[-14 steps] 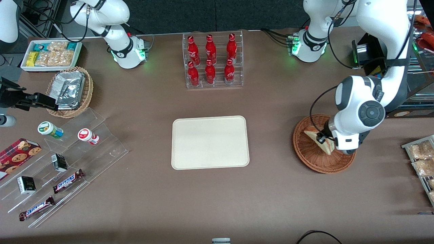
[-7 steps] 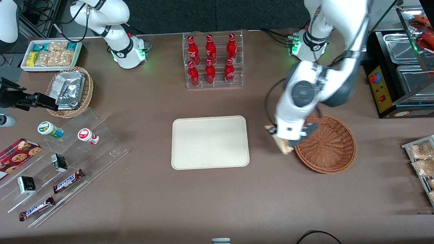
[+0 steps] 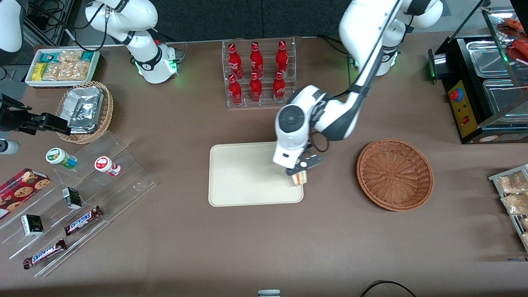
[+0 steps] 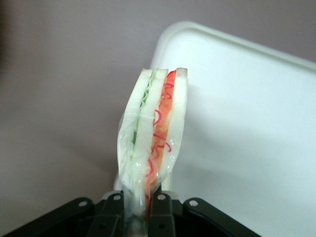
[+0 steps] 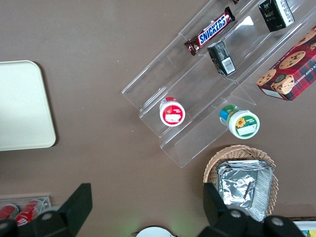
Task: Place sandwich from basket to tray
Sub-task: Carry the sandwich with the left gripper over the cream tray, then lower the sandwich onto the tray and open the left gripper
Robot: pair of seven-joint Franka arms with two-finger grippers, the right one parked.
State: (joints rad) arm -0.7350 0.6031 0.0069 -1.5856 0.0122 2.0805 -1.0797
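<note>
The gripper [image 3: 300,172] clamps the wrapped sandwich [image 4: 153,143] between both fingers [image 4: 160,210] — held on edge above the tray [image 3: 247,173] near its basket-side rim, apparently not touching it. The basket [image 3: 394,174] — right of frame centre — holds nothing.

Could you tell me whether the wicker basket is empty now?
Empty: the basket shows only bare weave; the gripper holds the sandwich.

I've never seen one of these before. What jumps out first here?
A white arm's gripper is clamped on a wrapped sandwich, over the tray's edge nearest the round basket. Six red bottles stand in a clear rack, farther from the camera than the tray.
</note>
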